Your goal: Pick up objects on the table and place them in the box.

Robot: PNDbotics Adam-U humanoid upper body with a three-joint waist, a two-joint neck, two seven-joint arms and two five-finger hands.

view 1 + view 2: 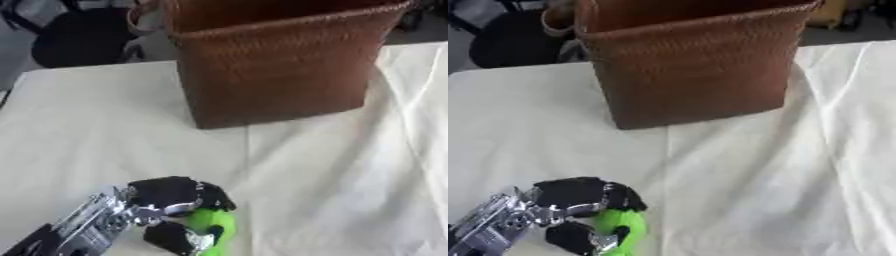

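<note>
A bright green object (215, 224) lies near the table's front edge, left of centre. My left hand (171, 196) comes in from the lower left, its black fingers and thumb curled round the green object. The box is a tall brown woven basket (271, 70) standing at the back of the table, well beyond the hand, its opening at the top of the view. My right hand shows in neither view.
A cream cloth (341, 170) covers the table, with a fold line running from the basket's front toward me and wrinkles at the right. A black chair (74, 37) stands behind the table's far left corner.
</note>
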